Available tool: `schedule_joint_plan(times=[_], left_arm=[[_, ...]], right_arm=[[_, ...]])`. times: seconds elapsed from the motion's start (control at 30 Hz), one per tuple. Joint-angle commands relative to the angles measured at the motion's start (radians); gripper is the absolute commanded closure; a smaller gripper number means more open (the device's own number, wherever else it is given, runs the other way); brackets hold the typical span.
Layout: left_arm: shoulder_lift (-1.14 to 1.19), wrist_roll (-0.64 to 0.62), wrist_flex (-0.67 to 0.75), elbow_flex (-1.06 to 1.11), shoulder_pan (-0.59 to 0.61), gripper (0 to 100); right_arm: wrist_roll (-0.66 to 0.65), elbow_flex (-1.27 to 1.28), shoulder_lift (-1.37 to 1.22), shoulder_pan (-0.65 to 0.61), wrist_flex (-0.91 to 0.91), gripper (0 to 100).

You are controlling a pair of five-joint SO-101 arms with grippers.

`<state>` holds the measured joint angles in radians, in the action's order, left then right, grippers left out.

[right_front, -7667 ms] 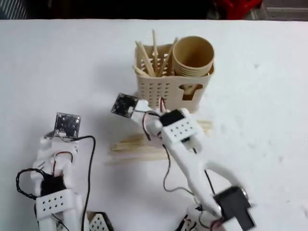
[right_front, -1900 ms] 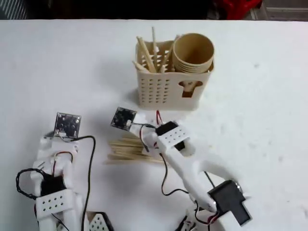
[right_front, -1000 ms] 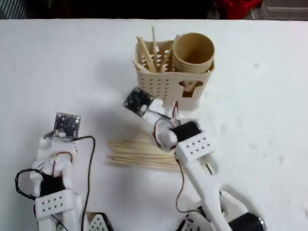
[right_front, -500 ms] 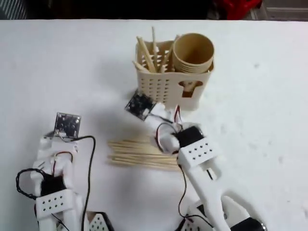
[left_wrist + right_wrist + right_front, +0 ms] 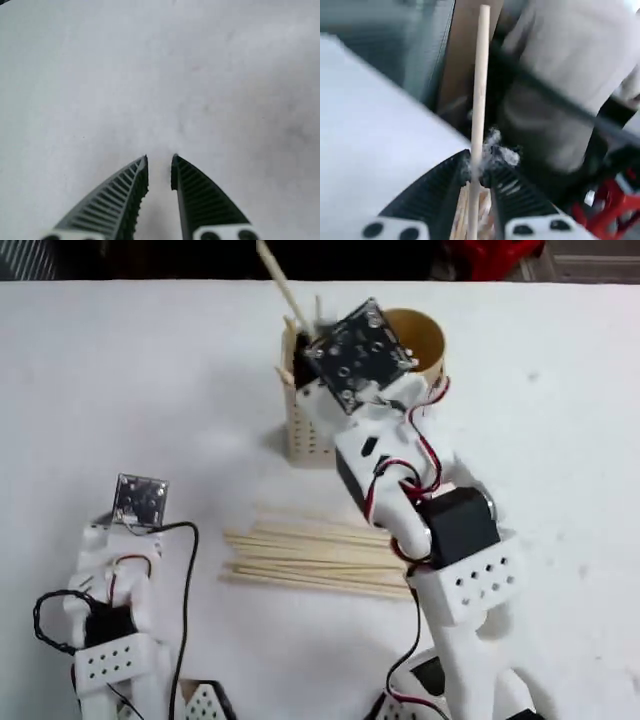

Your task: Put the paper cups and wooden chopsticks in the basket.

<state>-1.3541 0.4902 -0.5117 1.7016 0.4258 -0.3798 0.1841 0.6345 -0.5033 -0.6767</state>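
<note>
White table [image 5: 560, 440] fills the scene, with a dark strip of room beyond its far edge. Basket [image 5: 300, 432] stands at the far centre, largely covered by the right arm, which leans over it from the near side; its perforated left wall is visible. Paper cups [image 5: 430, 335] are stacked in the basket's right part, rim visible just right of the arm's wrist camera. Right gripper [image 5: 480, 164] is closed onto a single held chopstick [image 5: 480, 75], pinched low on its length between the two fingertips; the stick rises well clear of the fingers. From above, the held chopstick [image 5: 280, 285] tilts up and to the far left, above the basket's left part. Whether its lower end is inside the basket cannot be told. Loose chopsticks [image 5: 310, 558] lie in a flat bundle on the table near of the basket, running left to right, right ends under the right arm. Left arm sits at the near left, well apart from all of this. Left gripper [image 5: 159, 160] hangs over bare table, tips almost together with a narrow gap, holding nothing.
</note>
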Motion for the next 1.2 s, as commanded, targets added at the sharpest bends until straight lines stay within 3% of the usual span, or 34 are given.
schedule_joint_plan(times=[0.0, 0.2, 0.77, 1.0, 1.17], left_arm=[[-0.013, -0.006, 0.012, -0.026, -0.015, 91], [-0.013, -0.006, 0.012, -0.025, -0.015, 91], [-0.013, -0.006, 0.012, -0.025, -0.015, 91], [-0.013, -0.006, 0.012, -0.025, -0.015, 91], [-0.013, -0.006, 0.012, -0.025, -0.015, 91]], right_arm=[[0.014, -0.057, 0.013, 0.005, 0.180, 98.1], [0.201, -0.064, -0.104, 0.013, 0.344, 98.1], [0.204, -0.057, -0.243, 0.015, 0.318, 97.9], [0.206, -0.057, -0.237, 0.013, 0.266, 85.5], [0.204, -0.055, -0.236, 0.013, 0.251, 88.0]])
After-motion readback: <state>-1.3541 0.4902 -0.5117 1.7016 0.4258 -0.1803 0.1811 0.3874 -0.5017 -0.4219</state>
